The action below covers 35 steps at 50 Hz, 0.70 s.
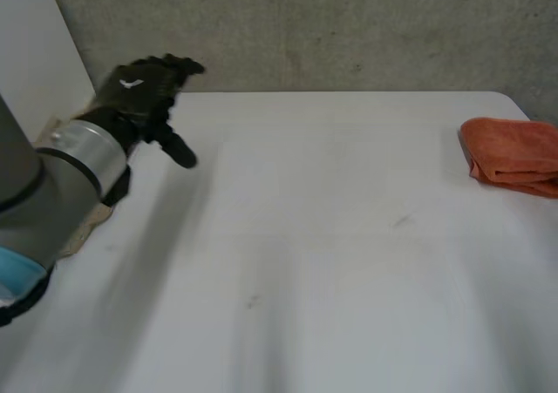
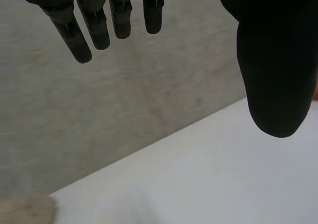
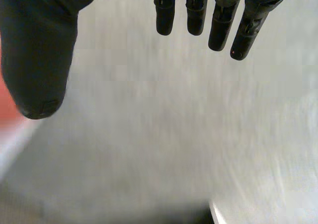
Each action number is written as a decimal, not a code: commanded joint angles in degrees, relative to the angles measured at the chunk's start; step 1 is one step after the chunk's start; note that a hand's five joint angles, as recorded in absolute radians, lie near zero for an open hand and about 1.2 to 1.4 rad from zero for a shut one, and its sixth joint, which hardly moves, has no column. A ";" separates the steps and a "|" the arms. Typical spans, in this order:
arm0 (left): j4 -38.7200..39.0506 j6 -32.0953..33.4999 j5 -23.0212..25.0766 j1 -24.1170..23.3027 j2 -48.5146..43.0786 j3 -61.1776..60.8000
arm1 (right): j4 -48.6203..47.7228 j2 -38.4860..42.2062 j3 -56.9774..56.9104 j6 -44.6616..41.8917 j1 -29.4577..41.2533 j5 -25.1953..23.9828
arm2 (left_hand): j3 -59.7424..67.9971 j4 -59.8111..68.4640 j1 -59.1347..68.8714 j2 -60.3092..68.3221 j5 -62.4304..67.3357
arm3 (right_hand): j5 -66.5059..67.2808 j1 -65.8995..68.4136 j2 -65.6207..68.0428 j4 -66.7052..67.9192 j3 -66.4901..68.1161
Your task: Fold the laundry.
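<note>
Head view, left hand [image 1: 139, 92] near counter [image 1: 331, 236] far-left corner, fingers [image 2: 74, 40] apart, right hand [image 3: 37, 50] fingers apart, folded orange towel [image 1: 514, 153] at right edge.

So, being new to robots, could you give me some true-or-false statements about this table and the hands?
1. The orange cloth lies folded near the right edge of the table in the head view. True.
2. The left hand grips the orange cloth. False: it is open and empty, at the opposite side of the table.
3. The right hand has straight fingers and holds nothing. True.
4. The table is dark wood. False: it is white.
</note>
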 commanded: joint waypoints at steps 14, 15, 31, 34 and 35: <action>3.07 24.93 5.58 22.12 -16.10 5.49 | -9.59 -14.09 42.61 15.64 40.85 -19.47 | -1.48 -1.21 -0.67 -1.29 -2.52 | -3.58 -1.60 -2.30 -3.21 -2.13; 2.81 25.37 6.28 22.74 -16.98 5.93 | -9.76 -13.48 44.63 14.50 41.56 -19.29 | -1.48 -1.21 -0.67 -1.29 -2.52 | -3.58 -1.60 -2.30 -3.21 -2.13; -4.05 34.06 10.07 27.14 -25.68 6.90 | -12.75 -12.95 51.77 11.68 41.65 -19.03 | -0.09 0.18 0.72 0.10 -1.13 | -3.58 -1.60 -2.30 -3.21 -2.13; -3.96 35.82 9.98 27.05 -26.74 7.16 | -12.75 -12.95 51.77 11.77 41.65 -19.03 | 0.08 0.35 0.89 0.27 -0.96 | -3.58 -1.60 -2.30 -3.21 -2.13; -3.96 36.70 9.80 27.05 -27.35 7.51 | -12.67 -12.95 51.77 11.68 41.56 -19.03 | 0.08 0.35 0.89 0.27 -0.96 | -3.58 -1.60 -2.30 -3.21 -2.13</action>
